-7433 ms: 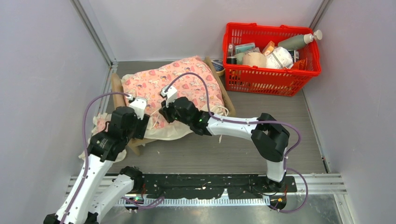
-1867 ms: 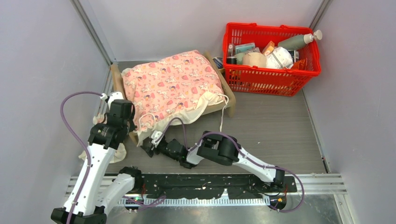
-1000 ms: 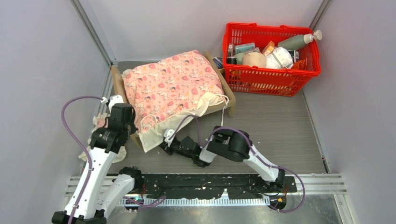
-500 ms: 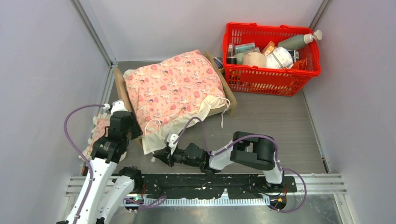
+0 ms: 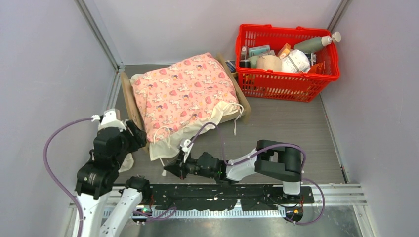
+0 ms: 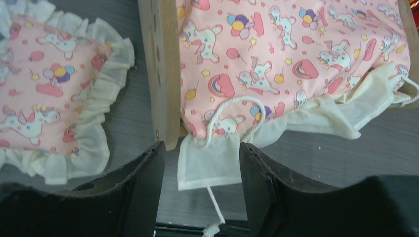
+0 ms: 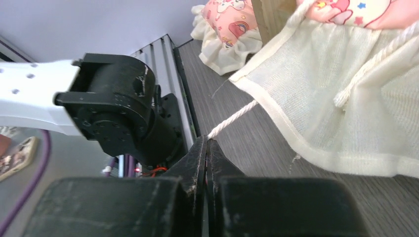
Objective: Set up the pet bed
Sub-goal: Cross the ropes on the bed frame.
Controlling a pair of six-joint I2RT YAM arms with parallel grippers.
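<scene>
The pet bed (image 5: 130,96) stands at the far left of the table (image 5: 281,128), angled, its foot end just beside the red basket (image 5: 289,84) that fills the far right corner. Only its plywood end boards show. The rest lies under the pink blanket (image 5: 185,91), whose cream frill (image 5: 163,148) spills over the near side onto the table.

The left gripper (image 5: 132,139) hangs over the bed's near left corner, fingers (image 6: 143,182) spread wide and holding nothing. In the left wrist view the bottom end of the plywood board (image 6: 160,74) lies just beyond the left fingertip. The corner of the frill (image 6: 207,163) sits in the gap between the two fingers, touching neither. A small pink pillow (image 6: 44,98) lies on the table on the other side of that board, near the left edge of the table.

The right gripper (image 5: 170,170) hangs above the table near its near edge, in front of the bed. Its fingers (image 7: 197,158) are pressed together on a white cord (image 7: 232,118) that runs taut from the fingertips up under the hem of the frill (image 7: 346,113). The bed frame itself is apart from these fingers; only a strip of its wood shows at the top of the right wrist view, beside the pillow (image 7: 227,27).
</scene>
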